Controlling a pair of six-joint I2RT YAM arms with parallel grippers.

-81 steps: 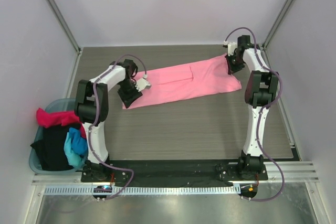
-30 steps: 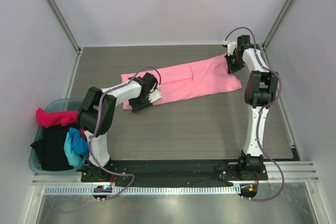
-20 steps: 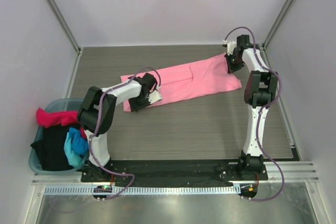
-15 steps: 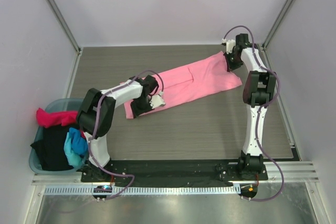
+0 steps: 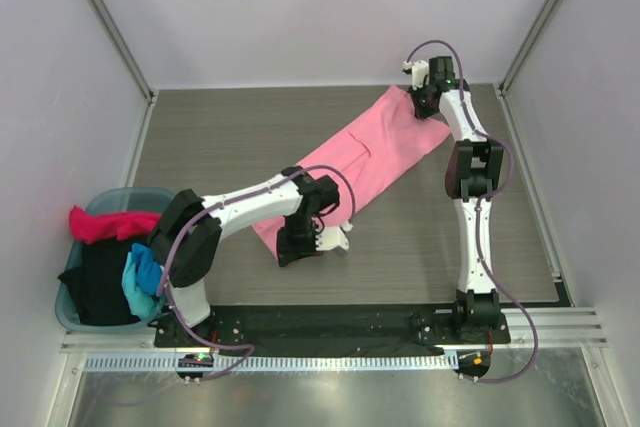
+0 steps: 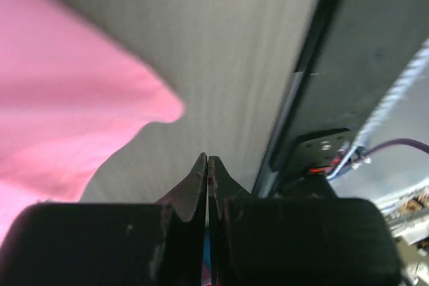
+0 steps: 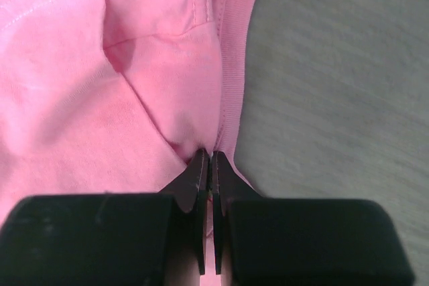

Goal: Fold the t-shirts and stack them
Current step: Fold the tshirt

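Note:
A light pink t-shirt [image 5: 372,150] lies stretched in a diagonal strip across the table, from back right to front centre. My left gripper [image 5: 297,245] is shut at its near end; in the left wrist view its jaws [image 6: 208,159] are pressed together, a sliver of pink between them and pink cloth [image 6: 67,98] trailing to the left. My right gripper [image 5: 421,103] is shut on the far end, pinching the pink cloth [image 7: 100,65] beside a ribbed edge at its tips [image 7: 211,155]. Magenta [image 5: 105,224], black [image 5: 98,282] and blue [image 5: 143,277] t-shirts are heaped in the basket.
The teal basket [image 5: 121,194] stands off the table's left front corner. The black base rail [image 5: 350,322] runs along the near edge and shows close to the left gripper in the left wrist view [image 6: 335,65]. White walls and metal posts enclose the table.
The left gripper shut at the shirt's left end and pulled it toward the front centre. The right gripper shifted its end left along the back. The shirt swung from nearly level to diagonal.

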